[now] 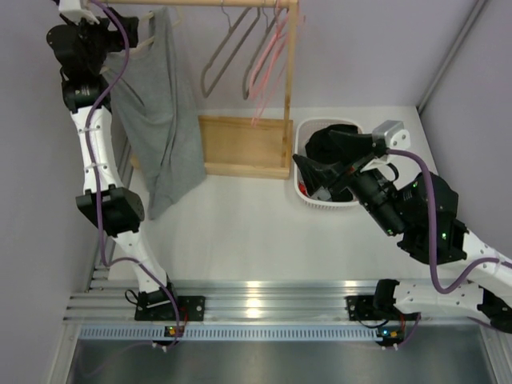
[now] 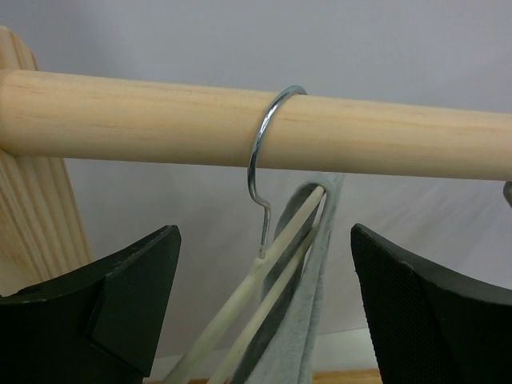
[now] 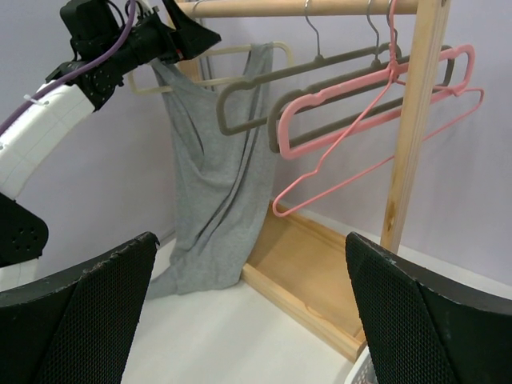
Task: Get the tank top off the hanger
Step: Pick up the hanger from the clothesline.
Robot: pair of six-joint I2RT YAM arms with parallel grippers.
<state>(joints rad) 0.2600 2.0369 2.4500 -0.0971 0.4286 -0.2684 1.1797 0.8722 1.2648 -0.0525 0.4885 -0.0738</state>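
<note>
Grey tank top (image 1: 160, 120) hangs on the cream hanger (image 2: 268, 258), at ten o'clock on the table (image 1: 240, 232).
It looks soft, light and limp; pinch a strap. Left gripper (image 2: 264, 234) gapes wide around the hanger's neck; right gripper (image 3: 250, 240) is wide too, at three o'clock.

A wooden clothes rack (image 1: 244, 148) is set along the far edge of the white worktop (image 1: 240, 240), with its flat base board lying left of its upright post (image 1: 290, 80) and a round rod (image 2: 160, 120) carried across the top. Empty grey hangers (image 3: 318, 64) and pink hangers (image 3: 279, 132) are hung from the rod close to the post. A white basket (image 1: 324, 205) filled with dark clothing (image 1: 322, 138) is placed just right of the post, toward the far right corner.
</note>
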